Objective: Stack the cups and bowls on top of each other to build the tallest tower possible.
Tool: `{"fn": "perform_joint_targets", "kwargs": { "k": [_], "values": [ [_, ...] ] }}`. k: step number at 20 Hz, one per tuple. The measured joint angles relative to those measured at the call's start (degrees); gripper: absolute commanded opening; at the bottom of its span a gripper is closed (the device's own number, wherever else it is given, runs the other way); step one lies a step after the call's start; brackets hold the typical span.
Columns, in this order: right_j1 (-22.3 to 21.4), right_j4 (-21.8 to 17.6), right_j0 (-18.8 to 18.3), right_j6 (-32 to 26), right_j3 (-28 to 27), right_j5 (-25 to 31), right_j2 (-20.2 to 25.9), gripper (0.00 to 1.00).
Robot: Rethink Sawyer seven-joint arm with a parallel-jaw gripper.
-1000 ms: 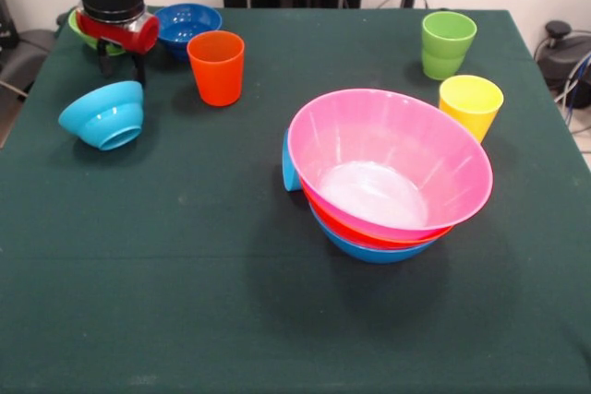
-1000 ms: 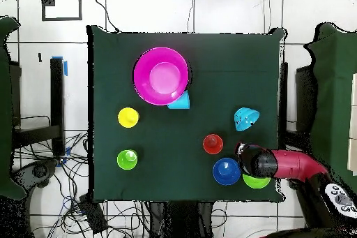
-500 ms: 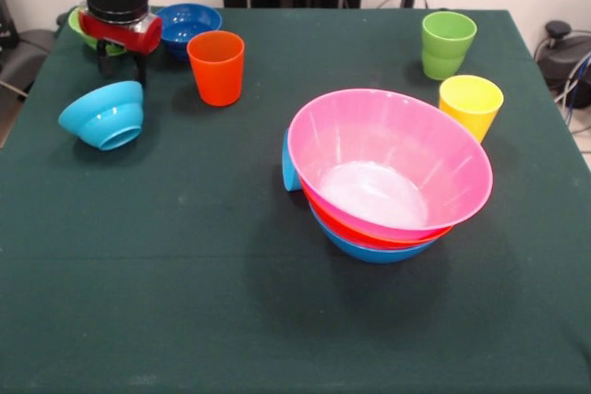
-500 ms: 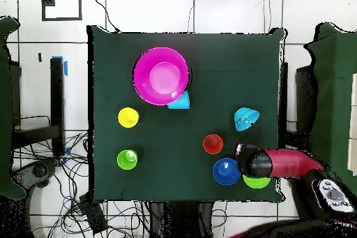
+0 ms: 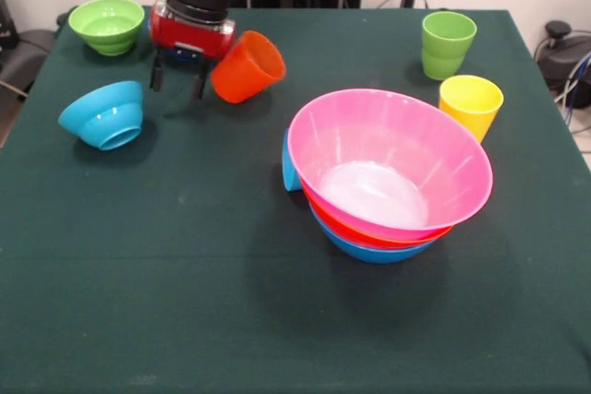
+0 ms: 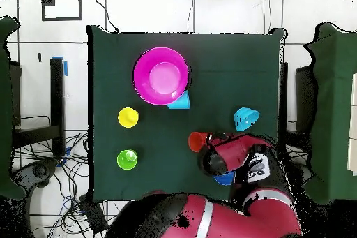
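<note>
While three big bowls sit nested as the tower [image 5: 392, 186], I see my gripper [image 5: 177, 75] spread, empty (orange cup [image 5: 246, 66] tipped beside it); cups, small bowls remain

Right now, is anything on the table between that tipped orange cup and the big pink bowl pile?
Yes, a light-blue cup, lying against the bowl pile. Bare green cloth lies between the orange cup and that light-blue cup. The gripper hangs just beside the cup.
</note>
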Motion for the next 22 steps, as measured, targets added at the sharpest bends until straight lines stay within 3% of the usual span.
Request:
{"fn": "perform_joint_targets", "kwargs": {
  "k": [4, 6, 7, 9, 10, 14, 18, 22],
  "values": [
    [-1.6, 0.6, -1.8, 0.0, 0.4, 0.0, 0.8, 1.0],
    [-2.1, 1.1, -7.7, 0.0, 1.1, 0.0, 4.9, 1.0],
    [-1.7, 1.5, -13.5, 0.0, 1.4, 0.1, 8.7, 1.0],
    [-0.6, 2.2, -20.4, 0.0, 1.6, 0.2, 12.9, 1.0],
    [0.9, 2.7, -26.7, 0.0, 1.6, 0.7, 16.2, 1.0],
    [1.1, 4.0, -35.8, 0.0, 3.2, 0.2, 22.5, 1.0],
    [1.2, 4.0, -38.3, 0.0, 4.1, 0.2, 24.9, 1.0],
    [1.3, 4.0, -38.4, 0.0, 4.2, 0.4, 25.7, 1.0]
  ]
}}
